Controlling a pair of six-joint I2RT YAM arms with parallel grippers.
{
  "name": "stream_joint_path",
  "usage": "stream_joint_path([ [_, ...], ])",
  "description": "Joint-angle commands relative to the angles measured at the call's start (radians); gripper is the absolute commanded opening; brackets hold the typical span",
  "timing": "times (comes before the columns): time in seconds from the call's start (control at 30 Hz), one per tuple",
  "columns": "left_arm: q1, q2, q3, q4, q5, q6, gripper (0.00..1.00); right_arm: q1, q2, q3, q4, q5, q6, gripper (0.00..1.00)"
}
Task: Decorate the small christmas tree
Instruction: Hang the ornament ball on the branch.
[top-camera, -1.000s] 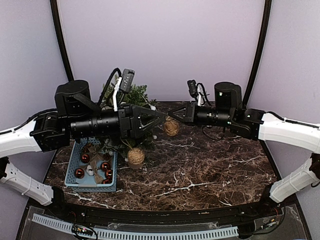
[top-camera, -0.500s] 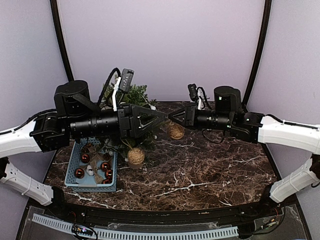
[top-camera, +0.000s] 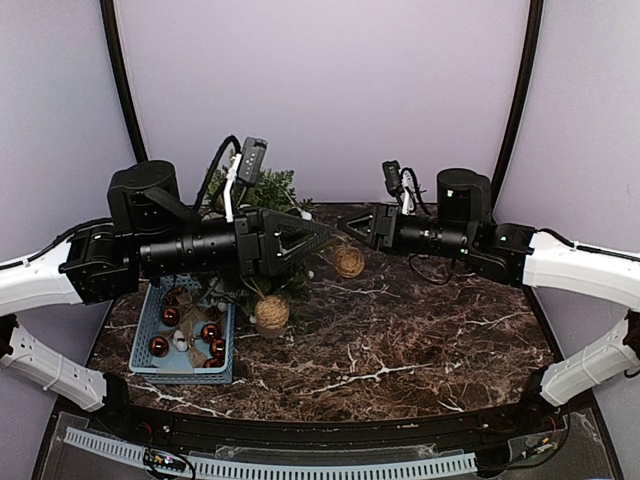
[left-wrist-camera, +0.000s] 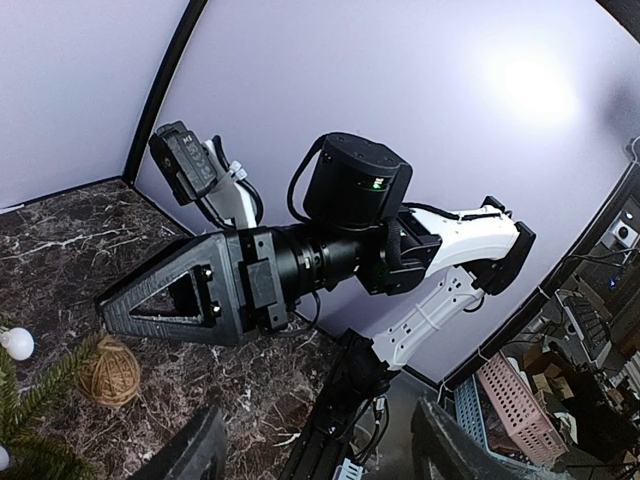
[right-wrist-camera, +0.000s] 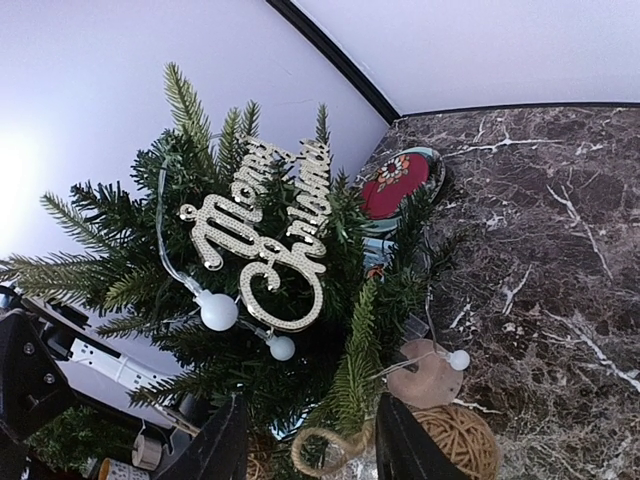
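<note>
Right tool (top-camera: 345, 226) newly open and empty near twine ball (top-camera: 348, 261); left tool (top-camera: 322, 233) wide open, empty too.

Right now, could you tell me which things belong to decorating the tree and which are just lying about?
For the job: small christmas tree, Merry Christmas sign, twine balls, blue basket, red baubles.
Lying about: pink crate, blue crate.

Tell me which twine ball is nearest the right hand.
The rear ball, just under the right hand; the front ball is farther off, by the basket.
</note>
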Motion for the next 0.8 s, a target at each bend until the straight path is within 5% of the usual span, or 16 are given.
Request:
stream_joint_path([
  [0.0,0.005,-0.027,-0.014,0.029,-0.004,-0.001,0.65,0.005,-0.026,0.001,0.039,0.016,-0.015,0.46],
  [0.77,0.005,-0.031,0.073,-0.058,0.001,0.044,0.66,0.001,-0.126,-0.002,-0.084,0.219,-0.058,0.58],
])
